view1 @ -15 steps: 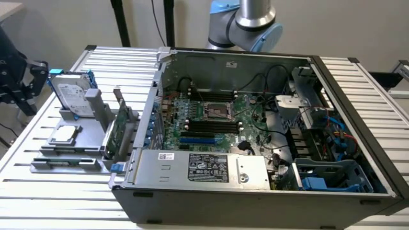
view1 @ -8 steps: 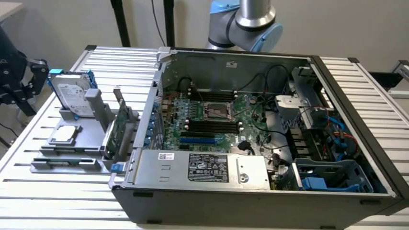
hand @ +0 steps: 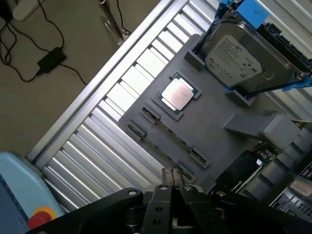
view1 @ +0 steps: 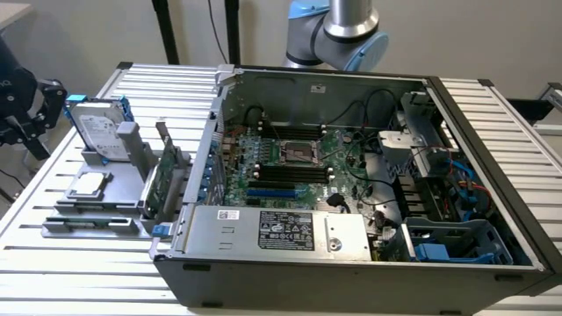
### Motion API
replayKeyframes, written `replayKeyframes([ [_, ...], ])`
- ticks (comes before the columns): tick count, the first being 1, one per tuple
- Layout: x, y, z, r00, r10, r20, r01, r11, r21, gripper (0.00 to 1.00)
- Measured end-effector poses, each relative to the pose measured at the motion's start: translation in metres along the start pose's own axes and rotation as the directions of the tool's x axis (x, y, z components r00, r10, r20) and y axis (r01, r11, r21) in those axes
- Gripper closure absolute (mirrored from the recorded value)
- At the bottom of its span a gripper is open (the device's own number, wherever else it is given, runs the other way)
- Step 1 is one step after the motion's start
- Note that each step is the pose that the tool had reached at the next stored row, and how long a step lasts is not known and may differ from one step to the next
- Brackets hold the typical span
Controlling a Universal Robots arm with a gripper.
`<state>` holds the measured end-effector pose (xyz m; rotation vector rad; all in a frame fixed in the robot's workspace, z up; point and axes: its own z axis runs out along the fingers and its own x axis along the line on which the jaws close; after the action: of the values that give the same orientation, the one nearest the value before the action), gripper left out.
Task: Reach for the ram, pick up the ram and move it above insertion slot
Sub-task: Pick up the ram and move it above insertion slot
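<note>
Though cropped, the gripper (hand: 171, 176) overhangs the holder (hand: 209, 122)

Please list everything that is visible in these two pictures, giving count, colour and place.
table: one, silver, slatted, under everything
computer case: one, dark grey, open, on the table
motherboard: one, green, inside the case
fixture: one, grey, on the table beside the case
hard drive: one, silver with blue rails, standing in the fixture
processor chip: one, silver, flat in the fixture
expansion card: one, green, upright in the fixture
ram: apparently one, thin, fixture's long slot
gripper: one, black, over the fixture
arm: one, silver and blue, behind the case
</note>
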<state>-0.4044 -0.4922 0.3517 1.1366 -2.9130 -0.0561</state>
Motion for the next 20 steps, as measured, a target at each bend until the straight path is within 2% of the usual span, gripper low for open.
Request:
replayKeyframes([
  [5, 0.0, -0.0001, 0.0004, 0.9959, -0.09, -0.0033, 0.09, 0.9959, 0.0002, 0.89],
  [10, 0.0, -0.0001, 0.0009, 0.9837, -0.18, -0.0061, 0.18, 0.9837, 0.0005, 0.89],
  [14, 0.0, -0.0001, 0.0015, 0.9681, -0.251, -0.0081, 0.251, 0.9681, 0.001, 0.89],
  [17, 0.0, -0.0001, 0.0019, 0.9526, -0.304, -0.0096, 0.304, 0.9527, 0.0015, 0.89],
  [20, 0.0, -0.0001, 0.0026, 0.9348, -0.355, -0.0104, 0.355, 0.9348, 0.0028, 0.89],
])
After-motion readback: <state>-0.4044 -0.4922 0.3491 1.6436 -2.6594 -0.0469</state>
